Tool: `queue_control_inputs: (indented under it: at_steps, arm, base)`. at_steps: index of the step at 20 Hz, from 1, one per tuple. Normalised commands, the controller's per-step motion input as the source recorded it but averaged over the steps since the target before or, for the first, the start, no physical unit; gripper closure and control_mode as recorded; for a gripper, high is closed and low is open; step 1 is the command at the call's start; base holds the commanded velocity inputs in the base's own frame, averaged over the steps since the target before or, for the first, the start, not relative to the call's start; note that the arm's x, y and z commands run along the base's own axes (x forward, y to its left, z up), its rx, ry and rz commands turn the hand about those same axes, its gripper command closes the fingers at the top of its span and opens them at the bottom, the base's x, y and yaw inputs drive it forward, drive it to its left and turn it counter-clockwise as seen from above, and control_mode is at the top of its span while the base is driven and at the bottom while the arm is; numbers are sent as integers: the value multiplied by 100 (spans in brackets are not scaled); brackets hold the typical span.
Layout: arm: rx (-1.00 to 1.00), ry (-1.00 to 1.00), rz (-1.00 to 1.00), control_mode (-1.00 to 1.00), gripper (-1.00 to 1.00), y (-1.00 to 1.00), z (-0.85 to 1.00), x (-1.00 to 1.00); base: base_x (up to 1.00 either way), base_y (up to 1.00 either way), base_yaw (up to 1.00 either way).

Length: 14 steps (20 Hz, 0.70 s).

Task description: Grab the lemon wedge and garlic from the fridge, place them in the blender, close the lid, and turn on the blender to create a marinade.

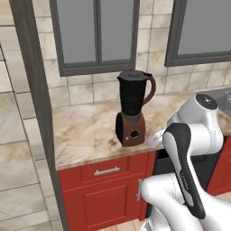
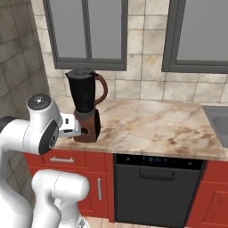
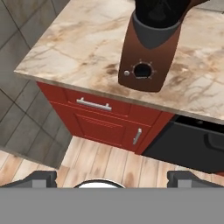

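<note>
My hand [image 3: 112, 177], wide open and empty, faces the lidded black blender with reddish-brown base [image 1: 131, 108] on the marble table [image 1: 85, 131]; its dial awaits turning.

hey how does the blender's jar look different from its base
The jar is tall, black and glossy, with a brown curved handle at its side; the base is short, reddish-brown and carries a round dial on its front. The jar is closed on top; the base rests on the marble counter. Both taper toward their joint.
</note>
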Motion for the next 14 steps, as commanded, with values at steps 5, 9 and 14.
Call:
queue_control_inputs:
  at_steps: [5, 9, 14]
  arm:
    - [0, 0, 0, 100, -100, 0, 0, 0]
    - [0, 0, 0, 100, -100, 0, 0, 0]
    - [0, 0, 0, 100, -100, 0, 0, 0]
  base:
    - [-25, 0, 0]
    - [-25, 0, 0]
    - [-39, 0, 0]
